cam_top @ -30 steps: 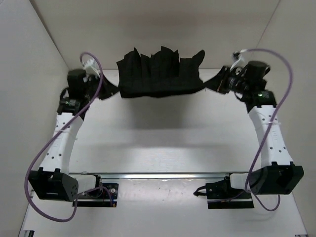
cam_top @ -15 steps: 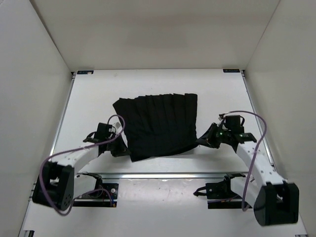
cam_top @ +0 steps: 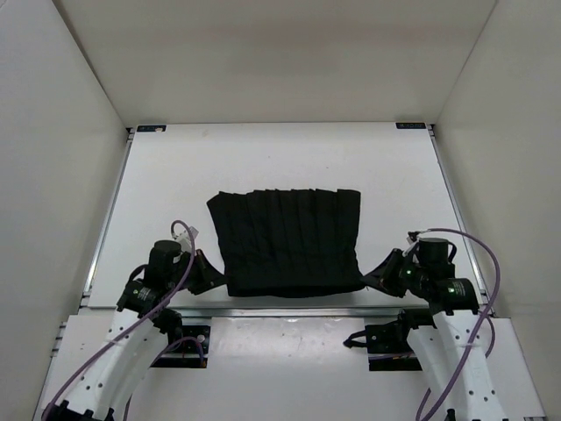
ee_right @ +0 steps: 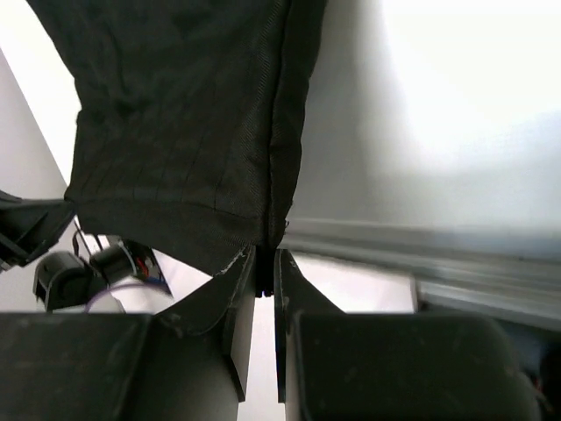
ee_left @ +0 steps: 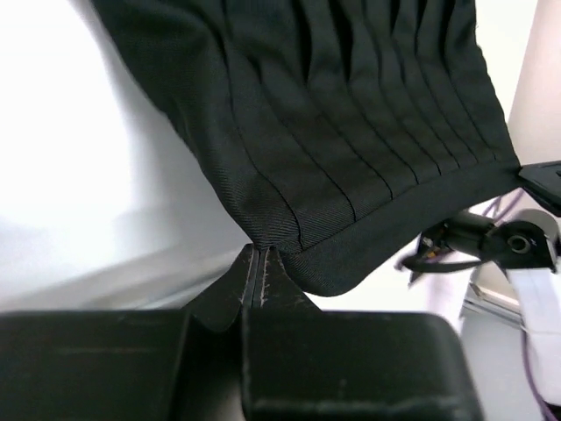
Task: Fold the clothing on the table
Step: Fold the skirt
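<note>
The black pleated clothing [cam_top: 287, 241] is spread open at the centre of the frame, its far part on the white tabletop [cam_top: 175, 175] and its near edge held up off it. We judge that no fold is made yet. Our left jaws pinch its lower-left corner and our right jaws its lower-right corner, both closed tight on the fabric.

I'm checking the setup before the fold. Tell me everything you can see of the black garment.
The clothing is a single black garment of soft, woven-looking fabric with vertical pleats and a smooth hem band, roughly rectangular. It is spread open over the white table, toward its near edge. The left gripper is shut on the near left corner and the right gripper on the near right corner. Nothing else touches it.
</note>
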Controlling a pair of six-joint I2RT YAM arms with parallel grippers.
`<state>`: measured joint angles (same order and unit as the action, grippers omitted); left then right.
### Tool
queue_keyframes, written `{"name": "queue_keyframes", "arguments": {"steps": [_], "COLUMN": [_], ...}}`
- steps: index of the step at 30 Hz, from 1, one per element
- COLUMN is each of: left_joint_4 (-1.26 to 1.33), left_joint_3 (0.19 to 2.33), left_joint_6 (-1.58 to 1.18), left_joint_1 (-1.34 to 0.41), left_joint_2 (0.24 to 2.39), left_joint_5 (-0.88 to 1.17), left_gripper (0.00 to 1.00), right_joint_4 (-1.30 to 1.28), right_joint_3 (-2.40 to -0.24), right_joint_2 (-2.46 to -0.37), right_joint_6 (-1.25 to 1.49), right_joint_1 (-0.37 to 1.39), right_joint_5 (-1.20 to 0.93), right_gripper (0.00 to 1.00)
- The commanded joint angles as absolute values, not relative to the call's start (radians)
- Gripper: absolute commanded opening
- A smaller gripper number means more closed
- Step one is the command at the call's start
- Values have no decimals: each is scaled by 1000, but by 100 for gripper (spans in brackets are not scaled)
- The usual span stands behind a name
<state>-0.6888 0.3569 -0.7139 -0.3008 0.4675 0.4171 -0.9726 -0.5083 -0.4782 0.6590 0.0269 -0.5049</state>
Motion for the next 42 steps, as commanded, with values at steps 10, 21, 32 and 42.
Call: {"name": "queue_keyframes", "arguments": {"steps": [10, 21, 32, 42], "left_joint_4": [-812, -516, -122, 140], "left_joint_3": [592, 725, 834, 962], "left_joint_6": [-683, -588, -719, -878], "left_joint_1": [-261, -163, -58, -12], "left_joint_2": [569, 971, 1417, 1537], "left_joint_5": [374, 428, 549, 683], "left_gripper": [0, 0, 11, 58], "right_joint_4": [-1051, -645, -422, -270], "right_joint_3": [-813, -689, -1066, -1118], "right_joint_2": [-555, -825, -1430, -1500], "right_joint_6": [606, 565, 488, 503], "right_joint_1": [155, 20, 2, -34], "right_joint_5": [-328, -522, -592, -569], "right_gripper": [0, 0, 14, 60]}}
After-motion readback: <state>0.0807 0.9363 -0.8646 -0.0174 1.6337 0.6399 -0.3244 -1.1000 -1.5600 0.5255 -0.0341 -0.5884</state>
